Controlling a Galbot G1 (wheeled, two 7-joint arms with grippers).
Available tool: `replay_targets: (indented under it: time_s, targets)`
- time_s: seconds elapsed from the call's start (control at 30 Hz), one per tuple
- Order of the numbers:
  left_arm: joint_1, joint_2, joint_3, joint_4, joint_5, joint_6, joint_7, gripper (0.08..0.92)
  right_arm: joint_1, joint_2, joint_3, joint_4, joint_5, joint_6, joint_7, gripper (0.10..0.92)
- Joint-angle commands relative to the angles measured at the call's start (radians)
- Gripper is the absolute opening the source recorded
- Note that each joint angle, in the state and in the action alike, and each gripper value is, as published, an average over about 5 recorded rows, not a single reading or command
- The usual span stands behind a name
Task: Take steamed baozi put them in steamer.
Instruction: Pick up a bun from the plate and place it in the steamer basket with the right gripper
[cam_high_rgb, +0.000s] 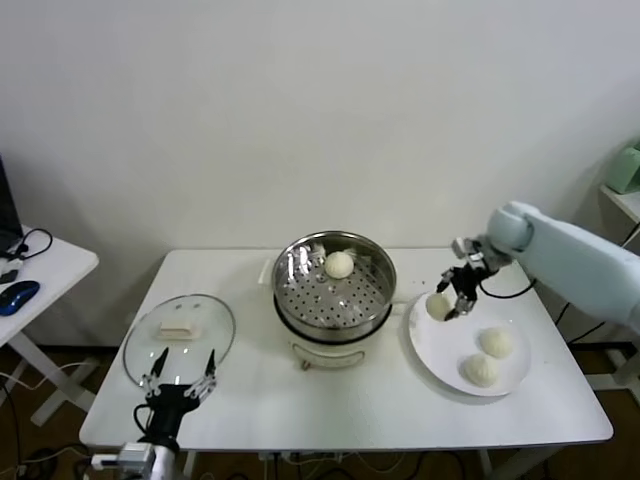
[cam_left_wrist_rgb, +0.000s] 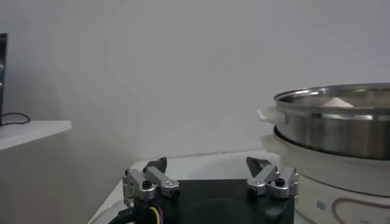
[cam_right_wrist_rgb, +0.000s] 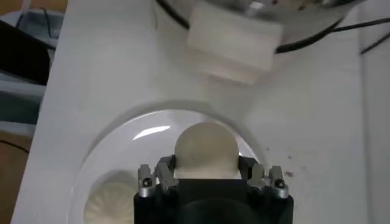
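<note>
While right hand (cam_high_rgb: 452, 303) grips baozi (cam_high_rgb: 438, 306), plate (cam_high_rgb: 430, 340) edge near steamer (cam_high_rgb: 333, 290).

Shiny perforated metal steamer (cam_high_rgb: 335, 285), clear glass lid (cam_high_rgb: 180, 337), glossy white plate (cam_high_rgb: 440, 345), smooth matt baozi (cam_high_rgb: 339, 264).

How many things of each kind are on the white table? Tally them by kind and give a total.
Baozi: 4, one in the steamer, one in the right gripper, two on the plate
Steamer: 1
Plate: 1
Glass lid: 1
Total: 7
</note>
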Motion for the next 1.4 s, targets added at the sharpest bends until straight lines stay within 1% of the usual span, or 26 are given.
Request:
replay_targets:
  time_s: [0.03, 0.17, 0.27, 0.5, 0.7, 1.07, 1.23, 1.4]
  targets:
    - [-0.012, 0.001, 0.018, 0.002, 0.022, 0.004, -0.009, 0.823, 0.353, 0.02, -0.195, 0.031, 0.331, -0.045, -0.004, 0.677]
    - [-0.012, 0.002, 0.024, -0.003, 0.032, 0.006, -0.012, 0.823, 0.389, 0.107, -0.206, 0.024, 0.41, -0.073, 0.009, 0.679]
    - [-0.007, 0.001, 0.028, -0.013, 0.037, 0.007, -0.011, 0.823, 0.375, 0.183, -0.202, 0.012, 0.433, -0.091, 0.021, 0.679]
    - [-0.004, -0.009, 0.044, -0.025, 0.044, 0.01, -0.019, 0.823, 0.285, 0.376, -0.175, -0.001, 0.433, -0.131, 0.056, 0.679]
    - [-0.006, -0.002, 0.044, -0.032, 0.032, 0.013, -0.033, 0.823, 0.192, 0.521, -0.18, -0.075, 0.41, -0.137, 0.065, 0.679]
    - [0.008, 0.012, 0.029, -0.038, 0.005, 0.01, -0.032, 0.823, 0.052, 0.629, -0.134, -0.251, 0.283, -0.1, 0.053, 0.679]
    - [0.009, 0.012, 0.029, -0.036, 0.004, 0.009, -0.032, 0.823, 0.032, 0.642, -0.125, -0.309, 0.241, -0.078, 0.04, 0.679]
    - [0.012, 0.011, 0.028, -0.034, 0.003, 0.011, -0.027, 0.823, 0.021, 0.637, -0.123, -0.329, 0.212, -0.063, 0.036, 0.679]
